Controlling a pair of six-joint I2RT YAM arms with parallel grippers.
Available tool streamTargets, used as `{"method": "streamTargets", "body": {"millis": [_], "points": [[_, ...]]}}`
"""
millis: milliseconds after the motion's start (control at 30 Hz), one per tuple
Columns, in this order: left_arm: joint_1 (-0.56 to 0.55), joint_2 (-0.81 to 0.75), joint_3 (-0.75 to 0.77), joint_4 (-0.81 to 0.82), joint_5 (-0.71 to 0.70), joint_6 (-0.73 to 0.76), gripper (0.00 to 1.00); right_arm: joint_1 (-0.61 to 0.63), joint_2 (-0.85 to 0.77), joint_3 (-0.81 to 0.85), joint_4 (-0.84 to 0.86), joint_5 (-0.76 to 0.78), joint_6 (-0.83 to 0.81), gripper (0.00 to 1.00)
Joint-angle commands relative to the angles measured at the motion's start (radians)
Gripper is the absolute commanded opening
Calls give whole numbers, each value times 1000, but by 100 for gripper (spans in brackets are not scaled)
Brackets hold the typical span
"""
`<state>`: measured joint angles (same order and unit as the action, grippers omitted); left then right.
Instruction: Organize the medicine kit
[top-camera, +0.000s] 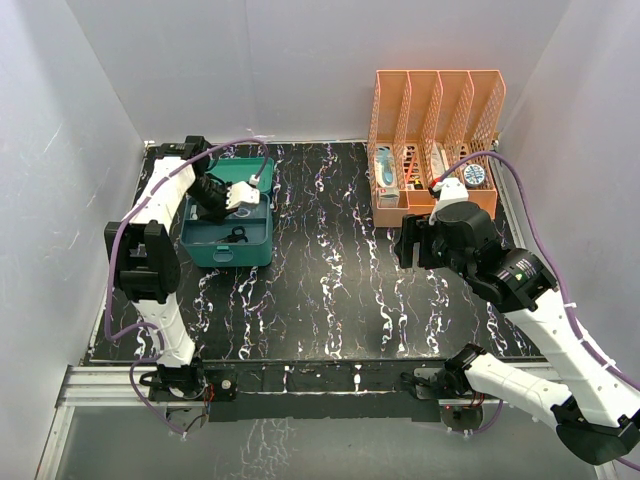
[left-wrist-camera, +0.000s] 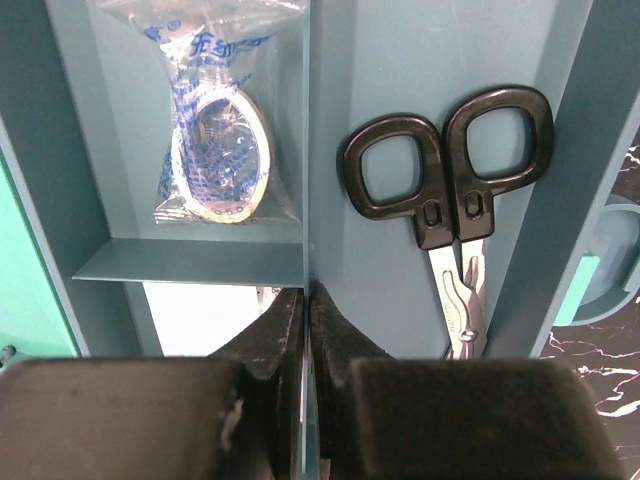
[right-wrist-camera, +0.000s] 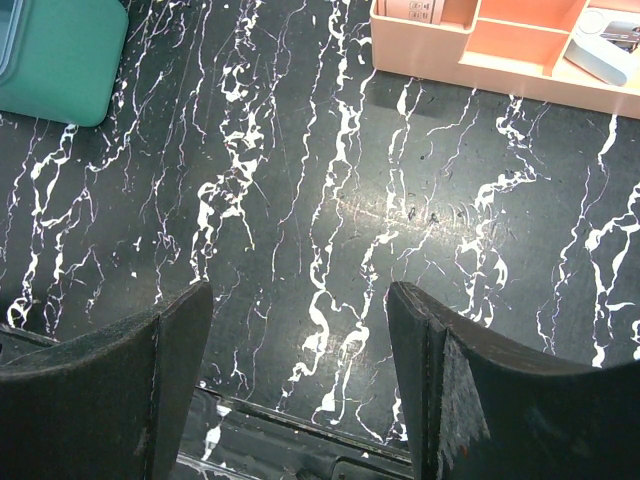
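Two claws: left claw (left-wrist-camera: 306, 312) clenched on the tray divider (left-wrist-camera: 306, 140) inside the medicine kit (top-camera: 228, 252), far-left on the table (top-camera: 330, 290). Right claw (right-wrist-camera: 298, 340) released, well apart; left arm nearer.

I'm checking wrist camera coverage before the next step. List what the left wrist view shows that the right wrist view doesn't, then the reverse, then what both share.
Only the left wrist: the left gripper shut on a dividing wall of the tray, with a bagged tape roll in one compartment and black-handled scissors in the next.
Only the right wrist: the right gripper open with nothing between its fingers, and the orange rack base.
Both: a bit of the teal box and the black marbled table.
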<state>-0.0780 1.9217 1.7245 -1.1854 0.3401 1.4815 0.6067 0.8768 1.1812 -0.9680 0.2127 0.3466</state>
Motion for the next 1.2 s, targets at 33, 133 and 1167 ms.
{"method": "streamTargets", "body": {"millis": [33, 133, 1167], "points": [[-6, -28, -18, -40, 32, -29, 0, 4, -4, 9, 47, 2, 2, 68], [-6, -17, 36, -33, 43, -80, 13, 4, -4, 15, 45, 4, 2, 68], [215, 251, 702, 197, 160, -838, 77, 4, 155, 59, 151, -73, -31, 69]]}}
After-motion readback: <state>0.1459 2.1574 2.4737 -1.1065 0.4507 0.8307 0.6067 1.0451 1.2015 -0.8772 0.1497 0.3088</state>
